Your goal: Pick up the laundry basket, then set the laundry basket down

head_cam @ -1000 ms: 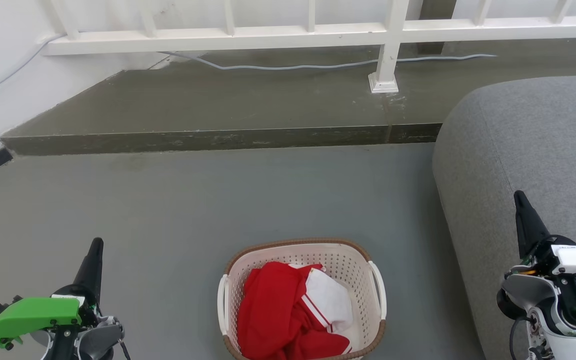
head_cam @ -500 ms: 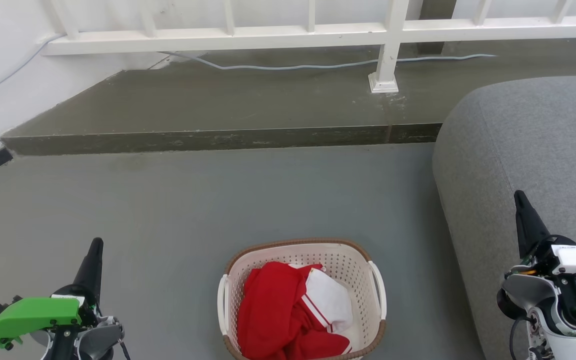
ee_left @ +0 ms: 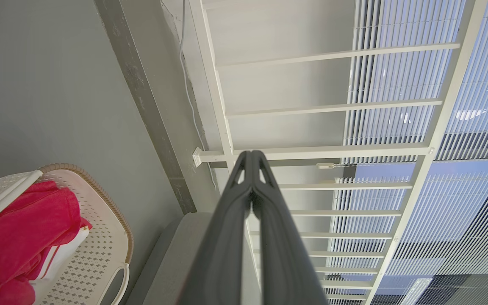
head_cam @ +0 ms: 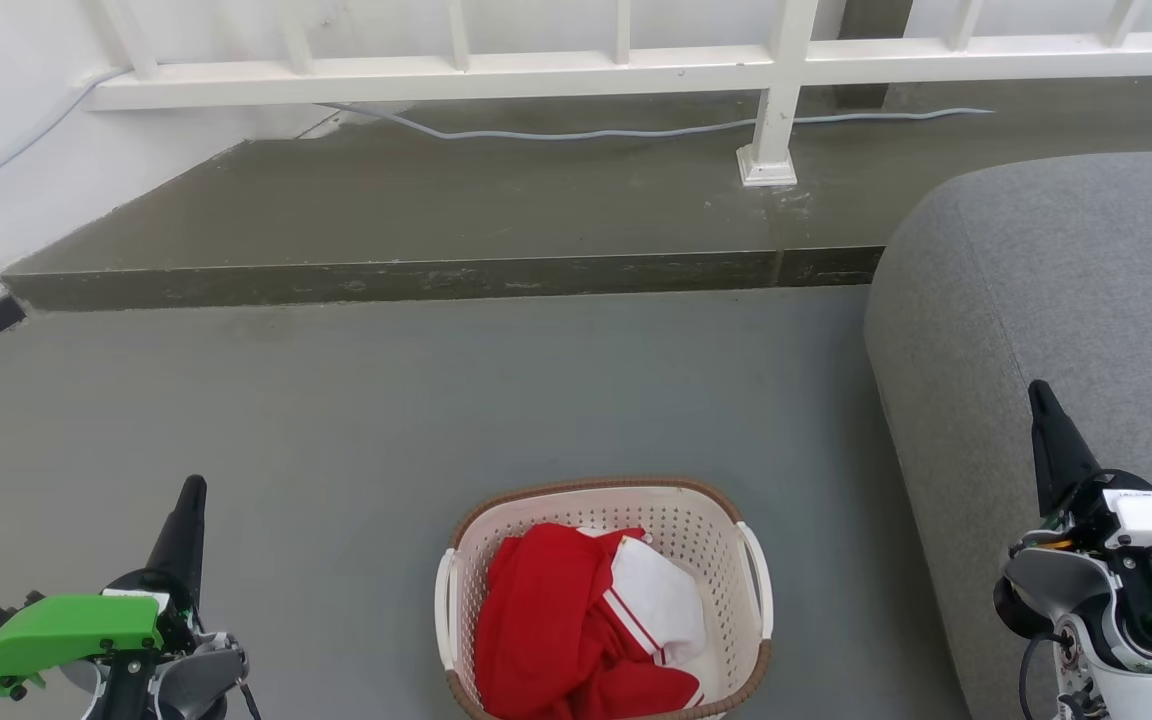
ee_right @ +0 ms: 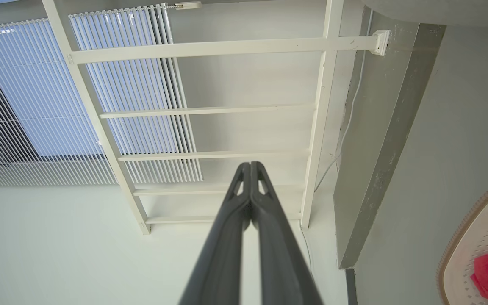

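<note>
Left wrist view shows the left end effector [ee_left: 251, 154] with its two dark fingers pressed together tip to tip, pointing toward the white railing [ee_left: 324, 150]. Right wrist view shows the right end effector [ee_right: 250, 164] in the same state, fingers together, aimed at the same railing.

In the head view the left one hovers at the lower left and the right one at the lower right, in front of a grey sofa [head_cam: 1066, 280]. Each is well apart from the laundry basket [head_cam: 591, 486]. The basket stands upright on the grey floor [head_cam: 436, 400] between the two end effectors, at the bottom middle of that view, near the sofa's edge. Its white side handles [head_cam: 762, 590] are free of both.

Inside lies a crumpled red garment [head_cam: 546, 620] with a white cloth [head_cam: 661, 600], red-striped, against it. Beyond the basket a raised concrete step [head_cam: 436, 210] runs across, and a pale cable [head_cam: 586, 132] lies on it below the railing.
</note>
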You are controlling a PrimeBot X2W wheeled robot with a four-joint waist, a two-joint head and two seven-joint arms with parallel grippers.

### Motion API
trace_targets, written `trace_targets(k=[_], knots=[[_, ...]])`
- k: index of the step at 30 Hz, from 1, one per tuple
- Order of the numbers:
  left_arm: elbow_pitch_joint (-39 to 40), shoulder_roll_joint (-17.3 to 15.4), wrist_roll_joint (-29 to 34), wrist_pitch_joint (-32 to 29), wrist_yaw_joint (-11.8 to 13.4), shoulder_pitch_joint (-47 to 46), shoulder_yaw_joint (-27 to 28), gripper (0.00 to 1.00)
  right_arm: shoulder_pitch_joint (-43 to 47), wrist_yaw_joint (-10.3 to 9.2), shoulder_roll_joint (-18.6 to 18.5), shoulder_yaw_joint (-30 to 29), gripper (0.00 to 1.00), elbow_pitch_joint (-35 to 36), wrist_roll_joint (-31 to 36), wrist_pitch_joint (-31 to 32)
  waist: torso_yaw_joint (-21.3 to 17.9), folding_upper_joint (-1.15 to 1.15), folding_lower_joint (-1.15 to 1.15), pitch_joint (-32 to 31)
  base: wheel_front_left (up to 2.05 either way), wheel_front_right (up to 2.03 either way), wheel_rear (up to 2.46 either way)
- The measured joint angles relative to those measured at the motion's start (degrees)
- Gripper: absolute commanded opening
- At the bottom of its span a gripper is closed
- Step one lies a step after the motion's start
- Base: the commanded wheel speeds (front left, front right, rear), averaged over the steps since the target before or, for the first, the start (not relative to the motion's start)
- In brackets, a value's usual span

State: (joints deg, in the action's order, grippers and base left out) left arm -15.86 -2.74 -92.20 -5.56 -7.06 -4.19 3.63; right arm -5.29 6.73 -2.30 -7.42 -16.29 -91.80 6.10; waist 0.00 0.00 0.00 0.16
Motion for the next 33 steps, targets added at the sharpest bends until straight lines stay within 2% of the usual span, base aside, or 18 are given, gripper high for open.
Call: trace_targets(k=[33], knots=[[0.01,0.02,0.0,-0.01,0.0,0.0,0.05,0.0,0.01,0.0,0.01,-0.03,0.0,0.1,0.0,0.0,0.0,0.0,0.0,0.0,0.0,0.0,0.0]])
